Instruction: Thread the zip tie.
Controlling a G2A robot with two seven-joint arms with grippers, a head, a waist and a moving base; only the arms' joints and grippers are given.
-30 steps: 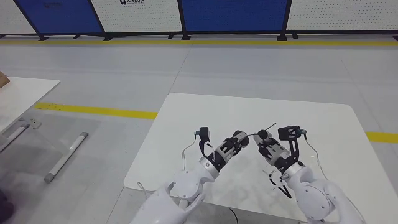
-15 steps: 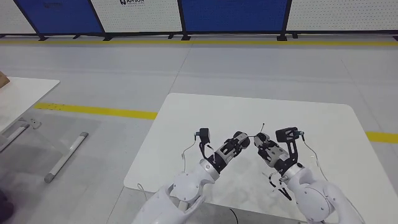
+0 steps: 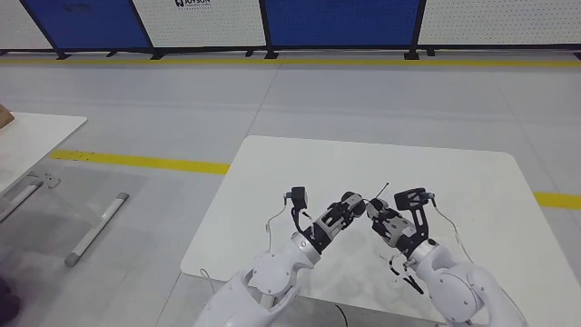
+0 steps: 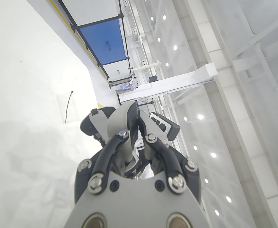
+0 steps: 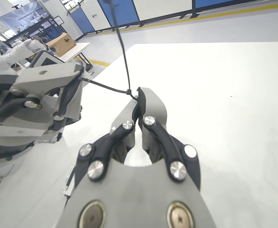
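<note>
A thin black zip tie [image 5: 121, 41] is pinched at the tips of my right gripper [image 5: 137, 97], which is shut on it. One strand rises from there to a thick blurred end. A second strand [image 5: 101, 86] runs sideways into my left gripper [image 5: 73, 81], which is shut on it. Both strands meet at a small block beside the right fingertips. Seen from above, the left gripper [image 3: 354, 205] and right gripper [image 3: 374, 209] are almost touching above the white table [image 3: 436, 168], near its middle, and the tie's free end [image 3: 384, 187] sticks up.
Another black zip tie [image 4: 68, 106] lies flat on the table beyond my left gripper [image 4: 134, 119]. A second white table [image 3: 36, 136] stands to the left, with a cardboard box [image 5: 63, 42] on it. Blue and white partitions [image 3: 345, 4] line the back.
My right gripper has shifted a little toward the left one. The tie's free end has swung from leaning out to the right to standing nearly upright.
</note>
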